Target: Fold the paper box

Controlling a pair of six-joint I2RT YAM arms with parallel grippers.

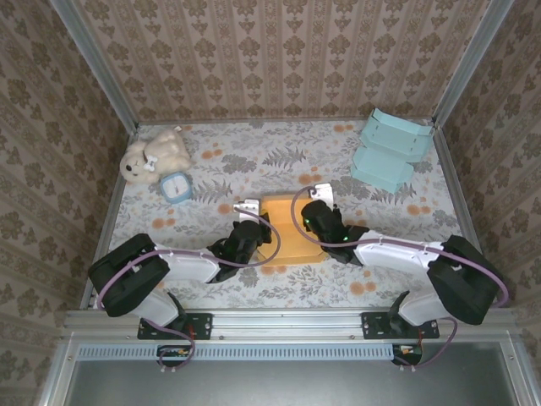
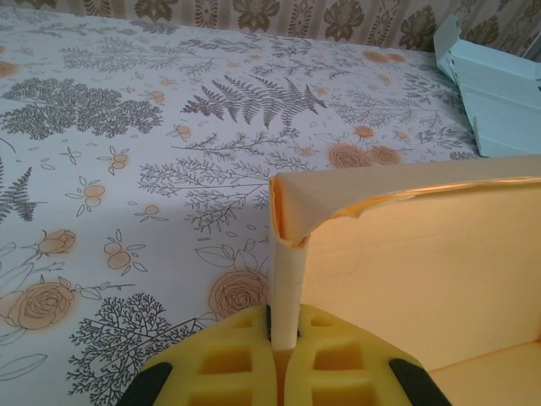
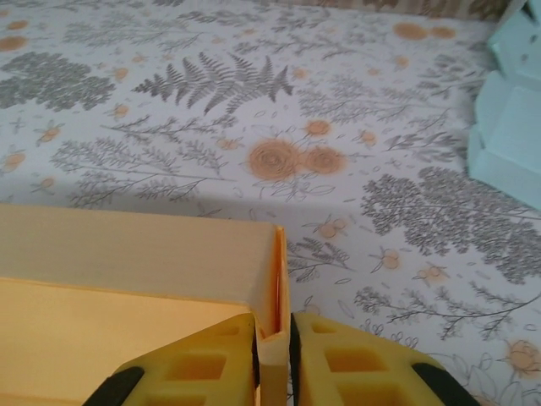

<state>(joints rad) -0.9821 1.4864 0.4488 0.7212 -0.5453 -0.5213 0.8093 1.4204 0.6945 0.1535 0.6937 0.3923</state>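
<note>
The orange paper box lies in the middle of the table between both arms, its side walls standing up. My left gripper is at the box's left side. In the left wrist view its yellow pads are shut on the upright left wall, whose top corner is curled. My right gripper is at the box's right side. In the right wrist view it pinches the doubled right wall where it meets the far wall.
Pale teal folded boxes stand at the back right, also in the wrist views. A cream teddy bear and a small blue clock sit at the back left. Wallpapered walls enclose the flowered table.
</note>
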